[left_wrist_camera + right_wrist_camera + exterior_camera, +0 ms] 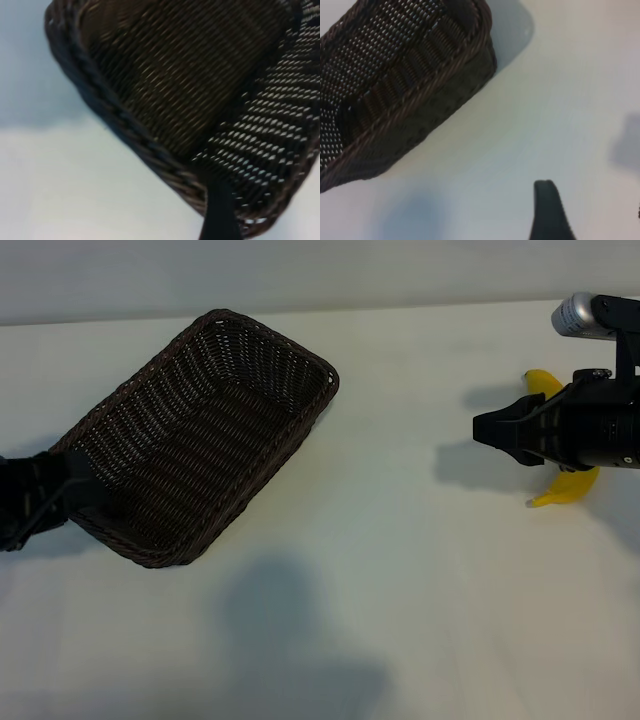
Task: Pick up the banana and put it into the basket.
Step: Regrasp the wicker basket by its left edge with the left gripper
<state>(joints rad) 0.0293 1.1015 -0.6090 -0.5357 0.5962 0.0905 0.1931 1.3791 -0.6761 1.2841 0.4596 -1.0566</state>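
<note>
One basket (285,340): rectangular, dark brown wicker, tightly woven in ribbed rows, with sloping sides, rounded corners and a thick braided rim. Set slantwise on the left half of the worktop (400,570), lying flat, one short end toward the picture's left edge. Nothing inside.

One banana (565,490): smooth, yellow, curved, lying on the worktop at the far right, well apart from the basket. Mostly hidden beneath the right arm's black wrist; only the upper bend and the lower pointed end in view.

Two arms, both black and matte. Left fingers (75,495) part open and holding nothing, above the basket's left short end; in the left wrist view, one flat dark finger (217,215) above the woven rim. Right fingers (500,425) spread apart and holding nothing, pointing left toward the basket, above and just beside the banana without gripping it; in the right wrist view, one rounded fingertip (547,210) over bare worktop.

One worktop: plain, white, smooth, marked only by soft grey shadows.
</note>
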